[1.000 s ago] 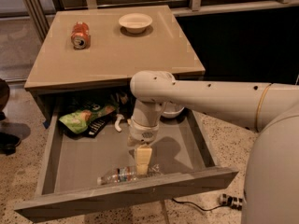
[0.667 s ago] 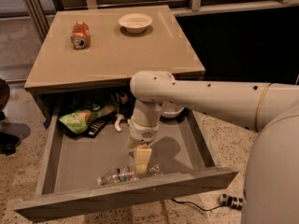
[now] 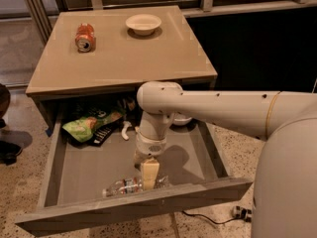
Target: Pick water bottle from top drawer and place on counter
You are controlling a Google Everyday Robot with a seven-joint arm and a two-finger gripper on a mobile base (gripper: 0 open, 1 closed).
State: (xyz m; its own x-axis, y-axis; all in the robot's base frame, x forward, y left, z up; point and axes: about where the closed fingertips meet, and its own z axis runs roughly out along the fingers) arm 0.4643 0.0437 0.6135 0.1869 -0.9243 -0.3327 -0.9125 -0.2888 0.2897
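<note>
The water bottle (image 3: 124, 186) lies on its side on the grey floor of the open top drawer (image 3: 89, 162), close behind the front panel. My gripper (image 3: 149, 176) hangs from the white arm at a slant down into the drawer, its pale fingers over the right end of the bottle. The counter (image 3: 124, 53) is the tan tabletop above the drawer.
An orange-red soda can (image 3: 84, 37) lies on the counter at the back left, and a white bowl (image 3: 143, 23) stands at the back middle. A green chip bag (image 3: 89, 124), a dark object and a white bowl (image 3: 181, 119) sit at the drawer's back.
</note>
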